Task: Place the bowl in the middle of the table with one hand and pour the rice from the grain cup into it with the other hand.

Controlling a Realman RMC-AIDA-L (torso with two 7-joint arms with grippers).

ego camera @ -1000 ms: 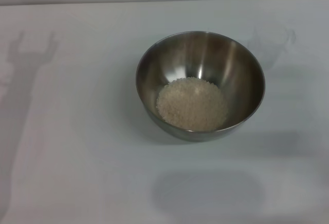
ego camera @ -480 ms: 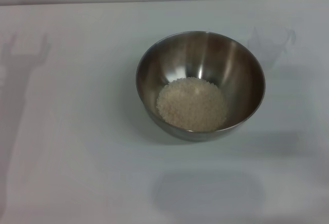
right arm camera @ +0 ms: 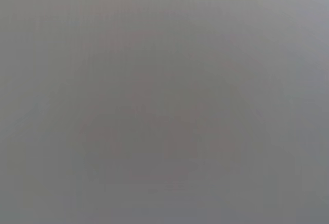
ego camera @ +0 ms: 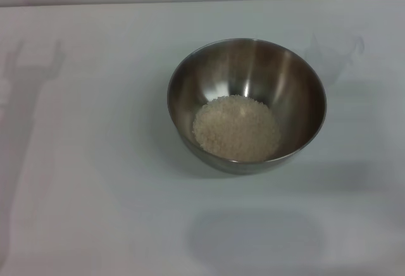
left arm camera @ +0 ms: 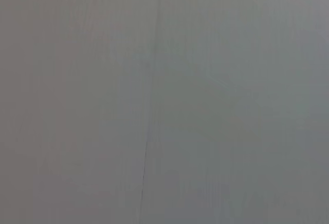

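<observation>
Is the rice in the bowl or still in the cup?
In the bowl: the rice lies mounded at its bottom.

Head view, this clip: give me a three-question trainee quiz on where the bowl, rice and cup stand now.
1. True or false: the rice lies in a mound inside the bowl.
2. Where does the grain cup stand? A) inside the bowl B) on the table, beyond the bowl toward the robot's right C) held by a gripper
3. Fill in: neither gripper appears in the head view; only a ______ of one falls on the table at the left.

Key: 1 true; 2 B; 3 shadow.
</observation>
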